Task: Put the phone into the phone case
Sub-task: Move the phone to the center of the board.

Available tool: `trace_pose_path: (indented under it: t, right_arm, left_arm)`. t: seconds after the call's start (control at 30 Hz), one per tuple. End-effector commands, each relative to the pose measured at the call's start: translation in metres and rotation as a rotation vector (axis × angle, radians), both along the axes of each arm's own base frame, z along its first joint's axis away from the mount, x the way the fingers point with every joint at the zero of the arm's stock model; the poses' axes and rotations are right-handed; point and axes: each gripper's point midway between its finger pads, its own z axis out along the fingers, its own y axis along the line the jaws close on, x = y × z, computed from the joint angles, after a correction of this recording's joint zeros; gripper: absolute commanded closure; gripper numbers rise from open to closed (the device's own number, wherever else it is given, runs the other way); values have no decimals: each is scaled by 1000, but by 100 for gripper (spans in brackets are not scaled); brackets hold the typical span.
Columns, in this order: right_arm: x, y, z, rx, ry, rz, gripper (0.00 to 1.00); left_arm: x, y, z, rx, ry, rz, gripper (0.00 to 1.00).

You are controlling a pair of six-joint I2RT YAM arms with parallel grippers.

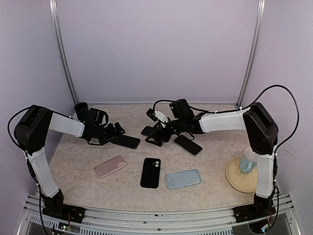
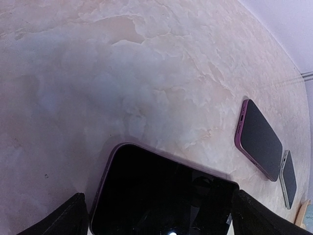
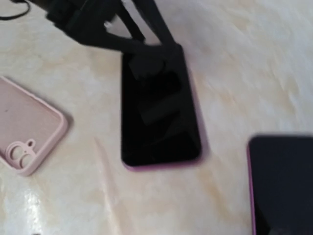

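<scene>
The phone (image 1: 126, 141) lay flat, screen up, on the surface (image 1: 215, 161) just behind the pink case (image 1: 110, 166), on its far side from the arm bases. The left gripper (image 1: 108, 132) stood spread wide at the phone's left end, with a finger (image 2: 68, 218) on either side of it, pinching nothing. The right gripper (image 1: 157, 136), farther right of the pink case, was also spread and empty, with a second phone (image 1: 188, 145) beside it. A black case (image 1: 150, 172) and a blue case (image 1: 183, 178) lay right of the pink case.

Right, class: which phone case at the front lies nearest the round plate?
The light blue case, rightmost in the row; the pink case and black one lie further left.
</scene>
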Motion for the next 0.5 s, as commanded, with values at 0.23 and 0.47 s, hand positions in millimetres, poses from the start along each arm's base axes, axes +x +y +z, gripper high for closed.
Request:
trace_pose_path:
  t: [0.23,0.47]
  right_arm:
    - [22,58,-3,16,-170,91,0]
    - [28,78,-26,-18,-169,82,0]
  left_arm:
    - [-11,18,14,1,-34,115,1]
    - [-4,12,5,22,-42,76,1]
